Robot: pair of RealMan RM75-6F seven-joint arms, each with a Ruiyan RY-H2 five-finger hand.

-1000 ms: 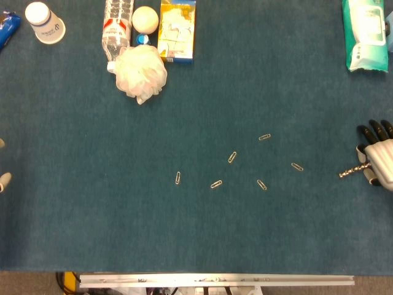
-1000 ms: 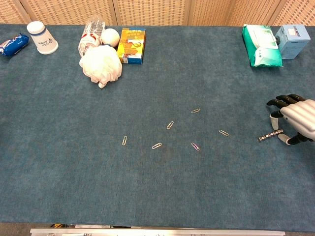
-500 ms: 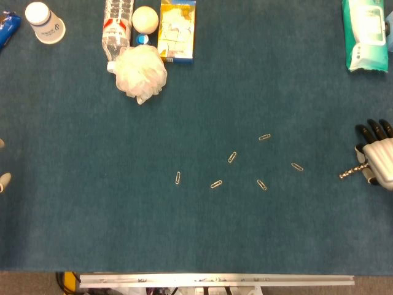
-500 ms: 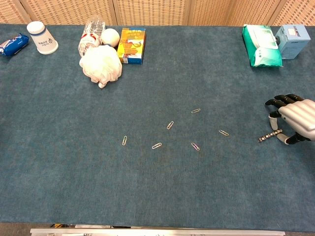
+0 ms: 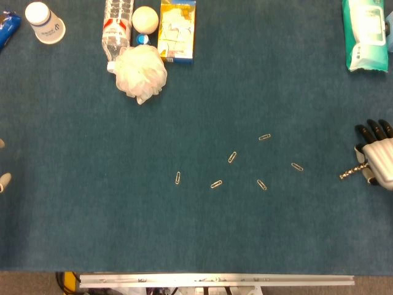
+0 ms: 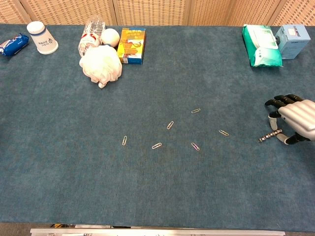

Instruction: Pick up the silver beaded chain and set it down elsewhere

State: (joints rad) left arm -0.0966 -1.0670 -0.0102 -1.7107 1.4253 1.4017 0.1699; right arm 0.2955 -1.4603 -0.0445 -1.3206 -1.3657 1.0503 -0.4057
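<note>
Right hand [image 6: 297,119] sits at far right edge of tabletop [image 6: 157,187], fingers [image 6: 278,103] curled down, grasping the chain [image 6: 269,135] at one end. Chain runs out approx. straight to the left from the hand, free end pointing toward the paperclips [image 6: 170,125]; whether it touches the tabletop cannot be told. In head view same hand [image 5: 379,161] shows at right margin w/ chain [image 5: 352,171] projecting left. Left hand [image 5: 3,179] shows only as a sliver at left margin of head view; finger state cannot be told. Paperclips lie scattered mid-tabletop, apart from each other. Back left: cup [image 6: 42,36], bottle [image 6: 89,35], ball [image 6: 110,37], box [image 6: 131,45], white pouf [image 6: 101,65] in front of bottle. Back right: wipes pack [image 6: 261,45].
</note>
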